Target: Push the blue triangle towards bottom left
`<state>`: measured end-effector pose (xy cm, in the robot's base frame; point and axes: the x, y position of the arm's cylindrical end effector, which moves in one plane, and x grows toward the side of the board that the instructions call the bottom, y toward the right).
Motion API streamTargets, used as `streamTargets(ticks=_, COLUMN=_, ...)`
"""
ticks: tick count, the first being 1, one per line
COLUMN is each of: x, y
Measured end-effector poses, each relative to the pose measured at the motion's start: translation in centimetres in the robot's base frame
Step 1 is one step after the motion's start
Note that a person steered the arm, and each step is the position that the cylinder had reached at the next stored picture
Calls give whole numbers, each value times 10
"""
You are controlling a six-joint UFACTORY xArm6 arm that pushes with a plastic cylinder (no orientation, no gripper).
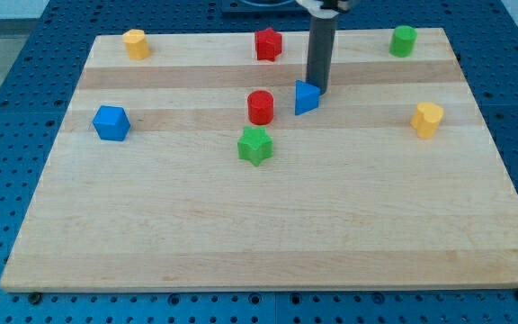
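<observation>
The blue triangle point(306, 97) lies on the wooden board point(268, 225), a little above the middle. My tip point(318, 90) stands right against the triangle's upper right side, touching it or nearly so. The dark rod rises from there to the view's top. A red cylinder point(260, 106) stands just left of the triangle, and a green star point(254, 145) lies below and left of it.
A blue cube point(111, 122) sits at the left. A yellow block point(135, 43) is at the top left, a red block point(268, 43) at the top middle, a green cylinder point(403, 40) at the top right, a yellow block point(427, 119) at the right.
</observation>
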<state>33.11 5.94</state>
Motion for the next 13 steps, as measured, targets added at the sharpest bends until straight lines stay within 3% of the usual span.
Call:
streamTargets(ticks=7, x=90, y=-19)
streamTargets(ticks=11, x=108, y=-65)
streamTargets(ticks=13, x=144, y=-65)
